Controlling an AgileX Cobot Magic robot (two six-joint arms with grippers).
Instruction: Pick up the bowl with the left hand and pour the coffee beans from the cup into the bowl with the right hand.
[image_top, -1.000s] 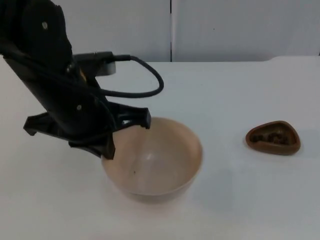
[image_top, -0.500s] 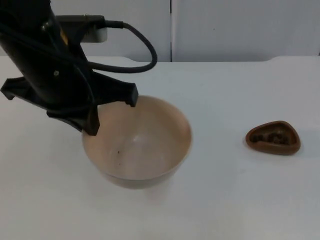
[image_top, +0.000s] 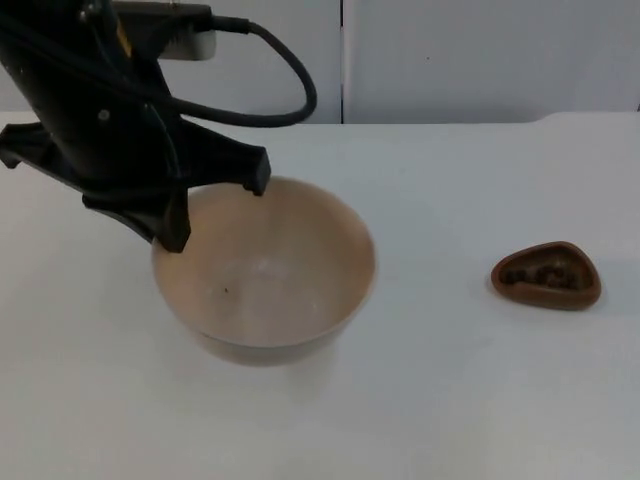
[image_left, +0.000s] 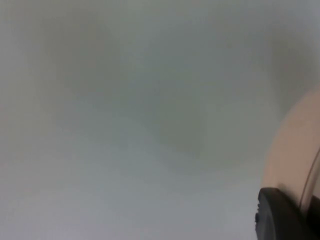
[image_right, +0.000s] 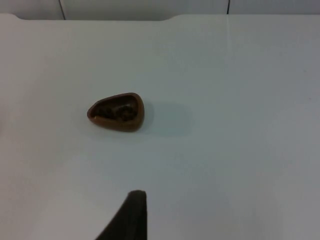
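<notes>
A wide beige bowl hangs above the white table left of centre, tilted a little. My left gripper is shut on its rim at the back left. In the left wrist view the bowl's pale side lies against the black fingertip. A small brown cup with coffee beans inside stands on the table at the right, well apart from the bowl. The right wrist view has the cup some way ahead of my right gripper, which waits clear of it.
The white table ends at the grey partition wall behind. A black cable loops off the left arm above the bowl. Open table lies between bowl and cup.
My left gripper has lifted the bowl higher off the table. The cup has stayed where it was.
</notes>
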